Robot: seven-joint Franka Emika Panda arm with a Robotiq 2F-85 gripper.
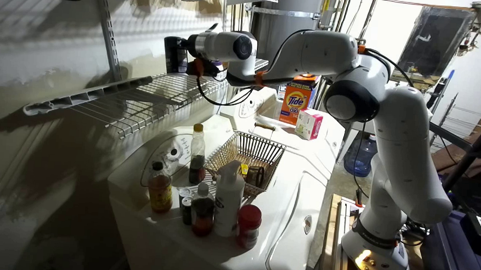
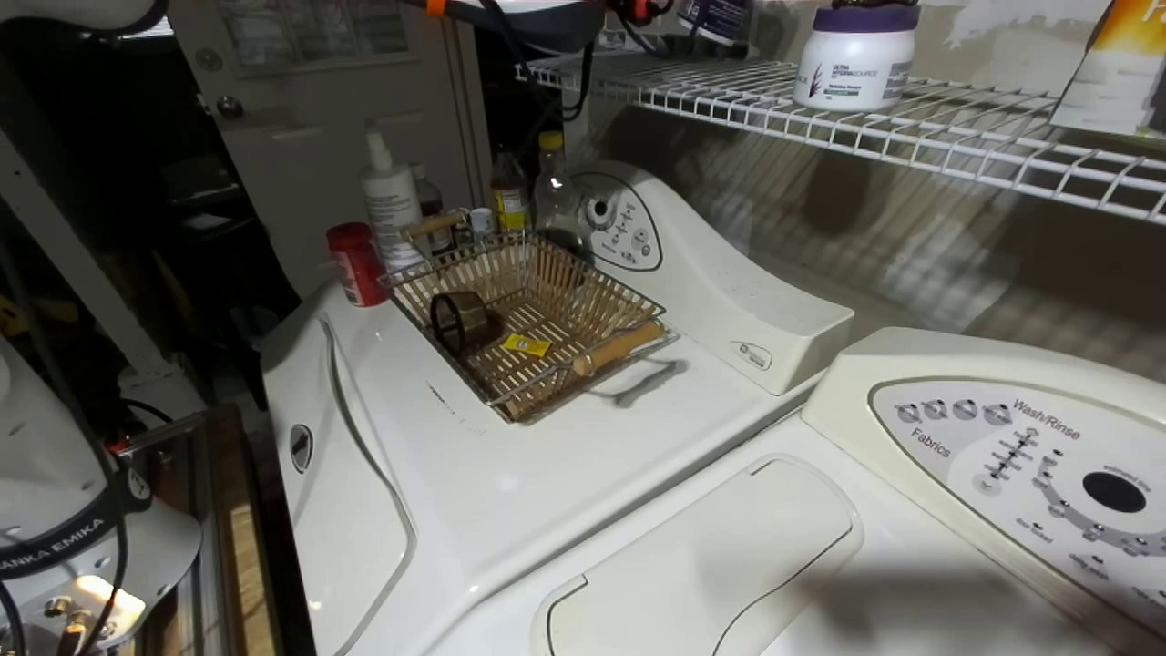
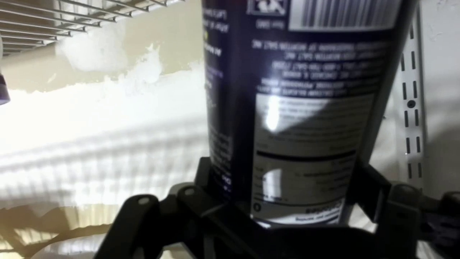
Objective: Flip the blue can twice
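Note:
The blue can (image 3: pixel 305 108) fills the middle of the wrist view. It is dark blue with a barcode and a pale printed panel, and its print stands upside down there. My gripper (image 3: pixel 287 180) has its two fingers pressed on either side of the can near one end. In an exterior view the can (image 1: pixel 175 56) looks nearly black and upright, held by the gripper (image 1: pixel 183 44) at the wire shelf. It also shows in an exterior view as a blue can (image 2: pixel 715 20), cut off by the top edge. Whether its base touches the shelf I cannot tell.
The wire shelf (image 1: pixel 143 105) runs along the wall, with a purple-lidded jar (image 2: pixel 854 68) and an orange box (image 2: pixel 1116 77) on it. Below stand a wicker basket (image 2: pixel 583 292), several bottles (image 1: pixel 201 213), small silver-topped containers (image 1: pixel 186 210) and a Tide box (image 1: pixel 296 101).

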